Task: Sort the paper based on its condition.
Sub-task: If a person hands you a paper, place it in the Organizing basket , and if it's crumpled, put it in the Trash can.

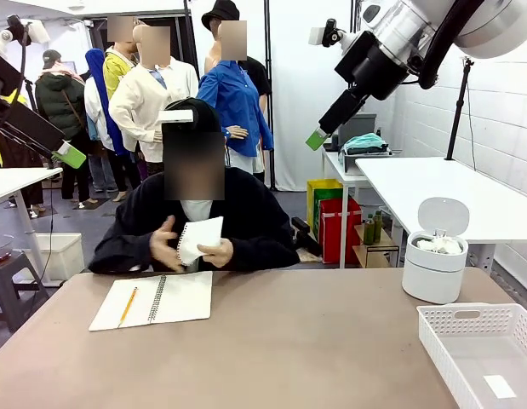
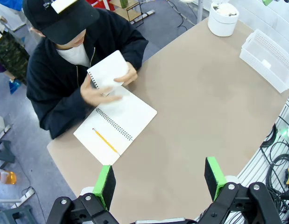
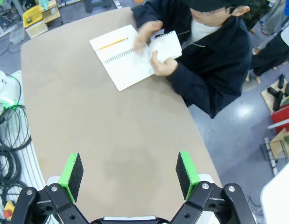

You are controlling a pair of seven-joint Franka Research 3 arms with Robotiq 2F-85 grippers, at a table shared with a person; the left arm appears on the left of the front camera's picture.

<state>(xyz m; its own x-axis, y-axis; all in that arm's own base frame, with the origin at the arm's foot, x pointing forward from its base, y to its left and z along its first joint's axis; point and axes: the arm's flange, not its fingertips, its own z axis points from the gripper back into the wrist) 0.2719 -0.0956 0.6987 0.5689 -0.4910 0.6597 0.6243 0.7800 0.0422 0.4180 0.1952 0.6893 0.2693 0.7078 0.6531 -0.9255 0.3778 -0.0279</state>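
White crumpled paper wads [image 1: 439, 245] fill a round white bin [image 1: 433, 277] with its lid up, at the table's right; they also show as paper wads [image 2: 223, 8] in the left wrist view. The person holds a flat torn sheet [image 1: 201, 237] in both hands above the open notebook [image 1: 157, 300]; it is the sheet [image 2: 107, 70] and the sheet [image 3: 166, 45] in the wrist views. My left gripper [image 2: 159, 179] is open high over the table, with nothing between its fingers. My right gripper [image 3: 129, 169] is open too, high above the table's right side.
A white slotted basket [image 1: 467, 311] at the front right holds one small flat slip [image 1: 500, 386]. A yellow pencil [image 1: 128, 306] lies on the notebook. Bare tan tabletop [image 1: 314, 341] spreads across the middle. Cables hang off the table's side [image 3: 11, 135].
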